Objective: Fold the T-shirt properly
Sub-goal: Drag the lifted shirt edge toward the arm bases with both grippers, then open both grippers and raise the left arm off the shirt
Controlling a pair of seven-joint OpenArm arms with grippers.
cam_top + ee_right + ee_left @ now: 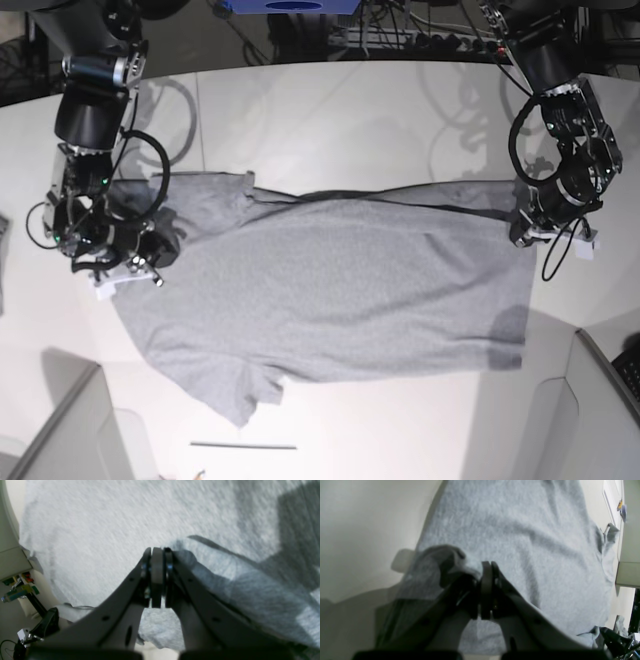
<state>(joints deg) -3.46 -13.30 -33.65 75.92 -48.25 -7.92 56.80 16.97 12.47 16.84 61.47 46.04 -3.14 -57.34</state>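
The heather-grey T-shirt (330,290) lies spread across the white table, plain side up, with its sleeves toward the left of the base view. My right gripper (158,240) is at its upper left shoulder. In the right wrist view its jaws (157,551) are shut, with a fold of the T-shirt (100,517) bunched against one finger. My left gripper (521,232) is at the shirt's upper right hem corner. The left wrist view shows it (487,565) shut too, with the T-shirt (520,530) gathered over one finger. The top edge bows slackly toward the back between both grippers.
The white table (330,110) extends behind and in front of the shirt. Grey panels stand at the lower left (60,430) and lower right (600,410) corners. A thin dark strip (243,446) lies near the front edge. Cables run along the back edge (400,35).
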